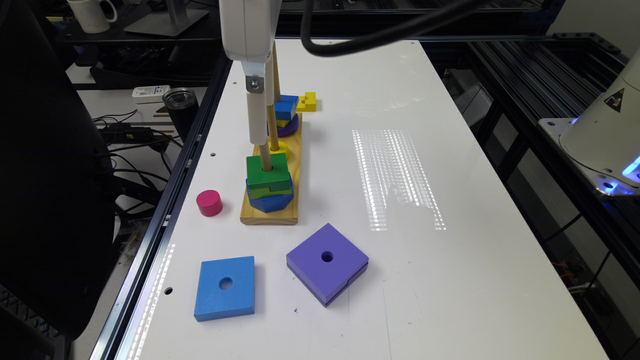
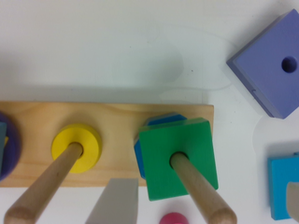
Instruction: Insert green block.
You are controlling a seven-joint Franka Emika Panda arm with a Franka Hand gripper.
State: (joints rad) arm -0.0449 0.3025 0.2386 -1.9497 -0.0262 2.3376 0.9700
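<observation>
The blue square block (image 1: 225, 294) and the purple square block (image 1: 327, 263) lie on the white table (image 1: 450, 280) nearest the exterior camera, in front of the wooden peg base (image 1: 270, 215); a pink cylinder (image 1: 209, 203) stands just beside that base. The green block (image 1: 268, 176) sits threaded on the base's nearest peg (image 2: 198, 189), resting on a blue piece (image 1: 270, 202). Above the base the gripper (image 1: 262, 107) stands open, touching no block, with a yellow ring (image 2: 76, 148) on the middle peg.

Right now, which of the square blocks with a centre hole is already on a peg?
The green block: it sits threaded on the peg above a blue piece. The light blue block and purple block lie flat on the table.
</observation>
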